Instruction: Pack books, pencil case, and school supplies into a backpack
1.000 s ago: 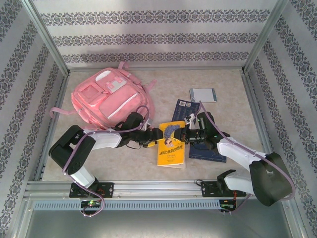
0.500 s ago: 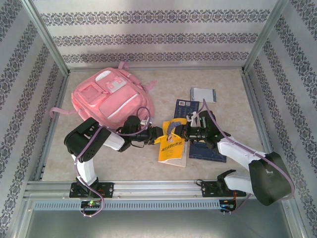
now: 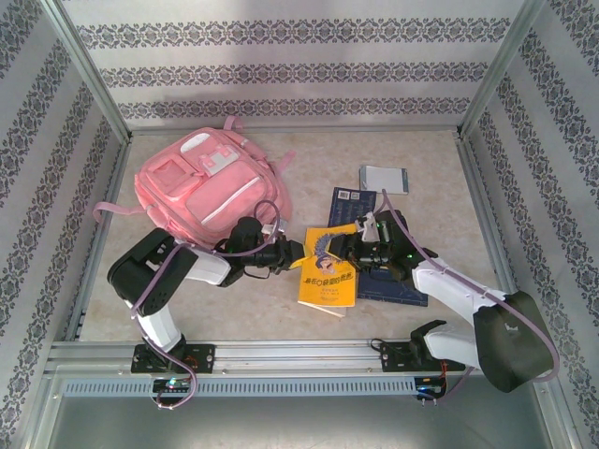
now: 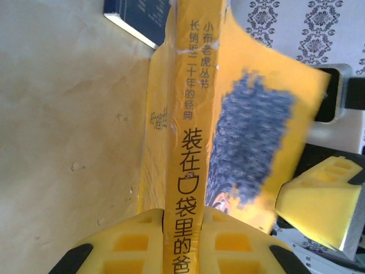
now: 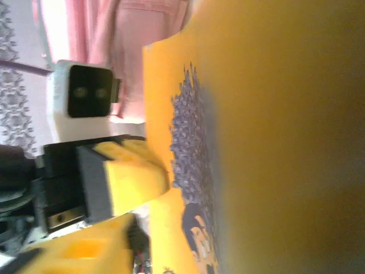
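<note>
Left gripper (image 3: 298, 254) now clamps the yellow book (image 3: 328, 276) by its spine; right gripper (image 3: 348, 247) has let go.
A second ago the left jaws stood wide and the right held the book. Now the left fingers (image 4: 134, 240) pinch the spine from both sides, nearly closed, while a right finger (image 4: 319, 200) stands clear of the curled cover, jaws parted. Handover looks done. From the left gripper the book stretches toward 4 o'clock; the backpack (image 3: 201, 182) lies near, at 10 o'clock.
</note>
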